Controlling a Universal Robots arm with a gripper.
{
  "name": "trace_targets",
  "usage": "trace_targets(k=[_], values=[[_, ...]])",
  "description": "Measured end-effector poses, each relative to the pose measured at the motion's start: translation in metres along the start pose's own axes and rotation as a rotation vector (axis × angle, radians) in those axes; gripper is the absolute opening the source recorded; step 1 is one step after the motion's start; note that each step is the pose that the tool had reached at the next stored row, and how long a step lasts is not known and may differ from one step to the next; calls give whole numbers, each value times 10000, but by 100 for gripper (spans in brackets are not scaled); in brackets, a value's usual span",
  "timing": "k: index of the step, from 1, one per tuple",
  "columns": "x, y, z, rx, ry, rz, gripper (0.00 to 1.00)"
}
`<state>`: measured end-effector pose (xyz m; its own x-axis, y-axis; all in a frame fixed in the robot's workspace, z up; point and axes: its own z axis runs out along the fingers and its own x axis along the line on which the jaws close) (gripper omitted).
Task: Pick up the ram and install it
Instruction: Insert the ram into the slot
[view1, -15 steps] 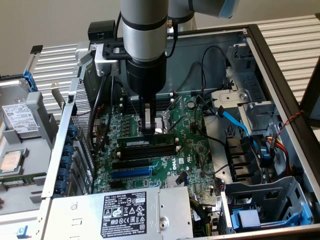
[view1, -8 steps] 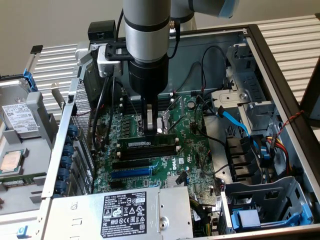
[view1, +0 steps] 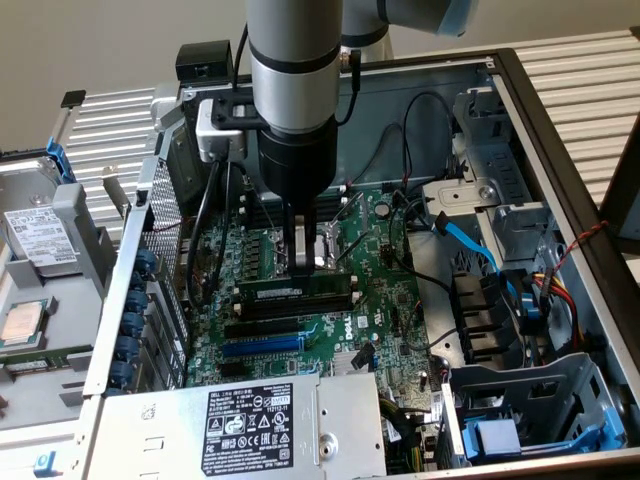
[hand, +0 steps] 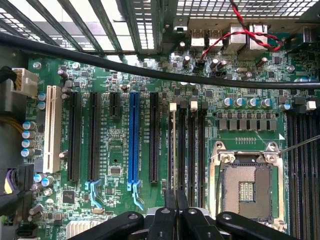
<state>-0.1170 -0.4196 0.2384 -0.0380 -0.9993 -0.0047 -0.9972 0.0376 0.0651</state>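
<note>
A: Status? Where's the ram (view1: 295, 287)?

B: In the exterior view it stands on edge in a slot of the motherboard (view1: 300, 320), just in front of the CPU socket (view1: 325, 245). Gripper (view1: 303, 262) is right above it, fingers drawn close together at its top edge. From the wrist view the fingertips (hand: 176, 200) look nearly closed over the thin edge of the stick in the first of the memory slots (hand: 172, 150). I read it as pinched on the ram, not released.

A: Seated?

B: Can't tell. The end clips (hand: 173, 106) are too small to read.

A: How would you finish it clean?

B: My judgement: keep the stick vertical and square to the slot, press straight down, even load along the length. Any tilt and one end binds. Also watch the black cable (hand: 150, 72) crossing the board, and the open socket beside it.
</note>
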Motion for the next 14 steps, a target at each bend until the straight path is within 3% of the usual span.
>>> trace_targets(k=[14], values=[[1,-1,16,0,0,0,12]])
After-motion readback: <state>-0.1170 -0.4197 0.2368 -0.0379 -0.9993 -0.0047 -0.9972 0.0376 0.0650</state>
